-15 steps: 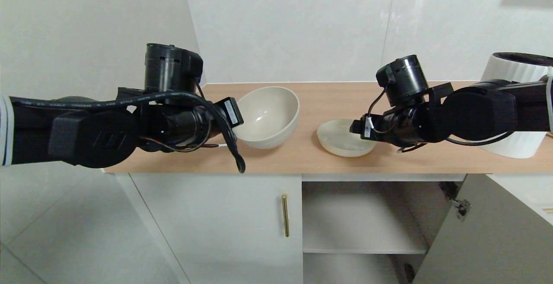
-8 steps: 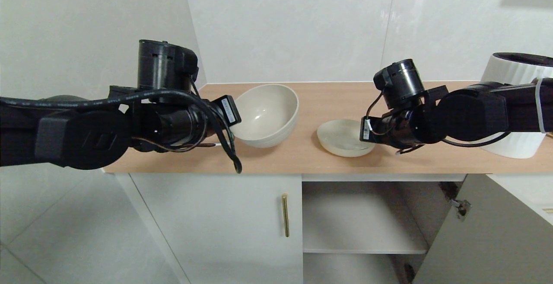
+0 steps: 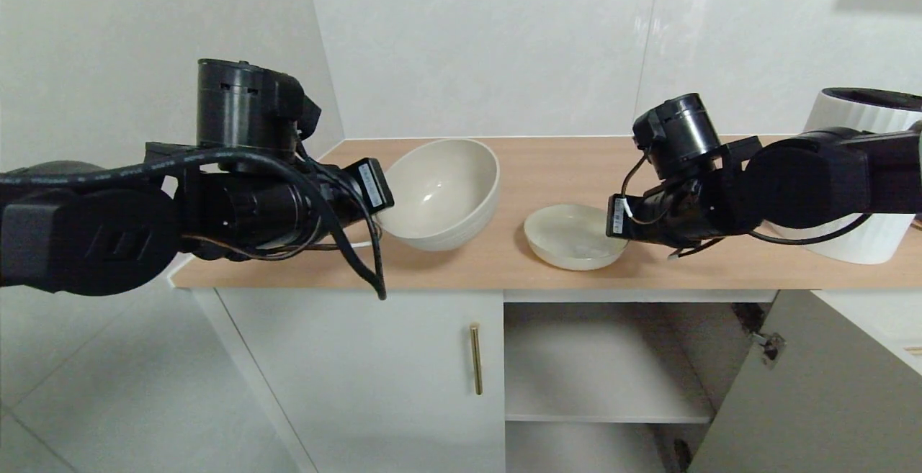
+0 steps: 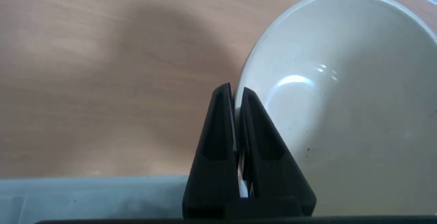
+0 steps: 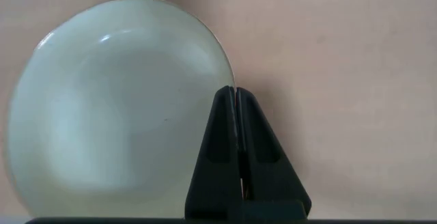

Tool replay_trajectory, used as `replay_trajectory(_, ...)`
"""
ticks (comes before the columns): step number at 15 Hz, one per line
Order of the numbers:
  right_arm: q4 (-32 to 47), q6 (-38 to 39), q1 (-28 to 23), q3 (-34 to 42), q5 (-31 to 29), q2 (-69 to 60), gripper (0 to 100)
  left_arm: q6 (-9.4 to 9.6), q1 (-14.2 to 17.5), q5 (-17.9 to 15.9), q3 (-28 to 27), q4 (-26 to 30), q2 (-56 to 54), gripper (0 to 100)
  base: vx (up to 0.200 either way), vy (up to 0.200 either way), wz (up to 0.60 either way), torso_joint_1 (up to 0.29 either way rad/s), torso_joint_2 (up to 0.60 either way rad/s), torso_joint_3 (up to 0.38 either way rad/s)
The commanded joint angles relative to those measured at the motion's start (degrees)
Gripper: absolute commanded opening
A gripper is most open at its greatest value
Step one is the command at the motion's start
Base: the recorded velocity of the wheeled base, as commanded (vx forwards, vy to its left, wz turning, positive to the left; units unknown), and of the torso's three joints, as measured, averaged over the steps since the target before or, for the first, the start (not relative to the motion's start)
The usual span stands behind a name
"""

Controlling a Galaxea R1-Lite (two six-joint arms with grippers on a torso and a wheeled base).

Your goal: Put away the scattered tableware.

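My left pincer [image 4: 235,91] is closed thin on the near rim of the bowl [image 3: 443,192], one finger inside the wall and one outside. My right pincer [image 5: 236,91] is closed the same way on the rim of the small plate [image 3: 569,235], at the side toward the counter's right end.

In the last second my left arm has drawn back toward the left end of the counter [image 3: 547,163] and the bowl has come with it, tipped up on its side. The plate has slid a little leftward and shows more of its face. I judge that both grips have taken and the lifts have begun. I cannot tell whether either piece is fully off the wood.

Both pieces are round, so neither has a long axis. The bowl sits near the back left of the counter, with its mouth pointing up and toward my left arm. The plate lies near the front edge at the middle, face up and tipped slightly forward, above the open cabinet [image 3: 605,358], the likely place for both.
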Motion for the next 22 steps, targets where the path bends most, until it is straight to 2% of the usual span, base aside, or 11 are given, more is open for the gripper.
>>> replay_trajectory(1, 5.13, 3.57, 0.02, 0.39, 7.66, -7.94, 0, 0.85, 0.03, -3.17, 4.43, 0.03, -5.47, 0, 0.000, 0.000, 0.00, 0.000, 0.00, 0.000)
replay_trajectory(3, 10.06, 4.36, 0.02, 1.80, 14.69, -14.44, 0, 3.40, 0.47, -9.49, 9.17, -0.05, -10.83, 0, 0.000, 0.000, 0.00, 0.000, 0.00, 0.000)
replay_trajectory(4, 10.23, 4.36, 0.02, 2.85, 15.13, -16.29, 0, 4.10, 0.73, -10.90, 10.67, -0.05, -12.59, 0, 0.000, 0.000, 0.00, 0.000, 0.00, 0.000)
replay_trajectory(8, 9.62, 3.48, 0.02, 12.52, 15.13, -19.54, 0, 5.24, 0.73, -11.52, 15.94, -0.05, -17.68, 0, 0.000, 0.000, 0.00, 0.000, 0.00, 0.000)
replay_trajectory(11, 9.62, 2.87, -0.07, 16.12, 15.04, -21.47, 0, 6.56, 0.64, -11.78, 17.70, -0.05, -18.39, 0, 0.000, 0.000, 0.00, 0.000, 0.00, 0.000)
replay_trajectory(13, 9.62, 1.90, -0.07, 18.58, 14.95, -22.27, 0, 6.65, 0.55, -13.19, 17.96, 0.03, -17.77, 0, 0.000, 0.000, 0.00, 0.000, 0.00, 0.000)
replay_trajectory(16, 9.62, 1.11, 0.02, 18.76, 14.95, -21.83, 0, 6.65, 0.47, -13.45, 18.05, 0.03, -17.51, 0, -0.200, 0.000, 0.00, 0.009, 0.00, -0.001)
replay_trajectory(22, 9.53, 0.85, -0.07, 19.11, 14.95, -21.56, 0, 7.18, 0.03, -13.54, 18.40, 0.12, -16.98, 0, 0.000, 0.000, 0.00, 0.000, 0.00, 0.000)
